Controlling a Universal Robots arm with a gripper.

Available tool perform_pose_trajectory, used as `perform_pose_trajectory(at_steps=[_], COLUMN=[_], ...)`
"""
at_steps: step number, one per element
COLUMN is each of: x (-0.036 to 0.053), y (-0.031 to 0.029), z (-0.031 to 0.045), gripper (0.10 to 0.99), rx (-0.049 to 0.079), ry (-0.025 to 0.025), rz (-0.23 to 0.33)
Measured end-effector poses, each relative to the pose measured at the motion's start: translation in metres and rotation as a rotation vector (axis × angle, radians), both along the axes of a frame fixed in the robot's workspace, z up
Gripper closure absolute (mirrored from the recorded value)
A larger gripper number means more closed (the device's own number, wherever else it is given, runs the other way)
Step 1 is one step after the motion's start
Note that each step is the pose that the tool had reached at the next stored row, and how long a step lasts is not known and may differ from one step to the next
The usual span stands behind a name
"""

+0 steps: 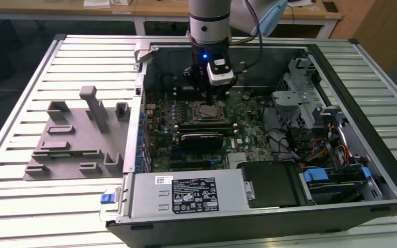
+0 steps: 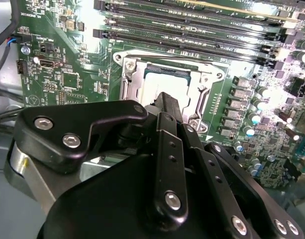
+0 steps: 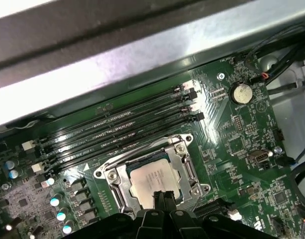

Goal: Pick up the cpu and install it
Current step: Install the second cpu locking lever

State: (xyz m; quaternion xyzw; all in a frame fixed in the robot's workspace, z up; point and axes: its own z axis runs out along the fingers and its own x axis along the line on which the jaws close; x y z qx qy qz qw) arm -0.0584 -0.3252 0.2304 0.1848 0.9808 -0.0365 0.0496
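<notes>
The cpu is a small silvery square lying flat inside the metal socket frame on the green motherboard. The second wrist view shows the cpu and its frame just beyond the fingertips. My gripper hangs right over the cpu's near edge, its two thin black fingers pressed together with nothing between them. Seen from the exterior view, the gripper reaches down into the open computer case, just above the cpu. The black gripper body hides the socket's near side.
Empty memory slots run beside the socket. A black heatsink block lies on the board nearer the power supply. The drive cage and cables are on the exterior view's right. A grey fixture tray stands on the slatted table, left of the case.
</notes>
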Motion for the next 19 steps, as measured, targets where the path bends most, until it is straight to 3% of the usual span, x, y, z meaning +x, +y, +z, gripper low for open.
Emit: perform_pose_trajectory(at_steps=[5, 9, 19], x=[0.0000, 0.0001, 0.0009], y=[0.0000, -0.0010, -0.0243], z=[0.0066, 0.0072, 0.0072], gripper=[0.980, 0.980, 0.980], rx=[0.000, 0.000, 0.000], ry=[0.0000, 0.0000, 0.0000], rz=[0.000, 0.000, 0.000])
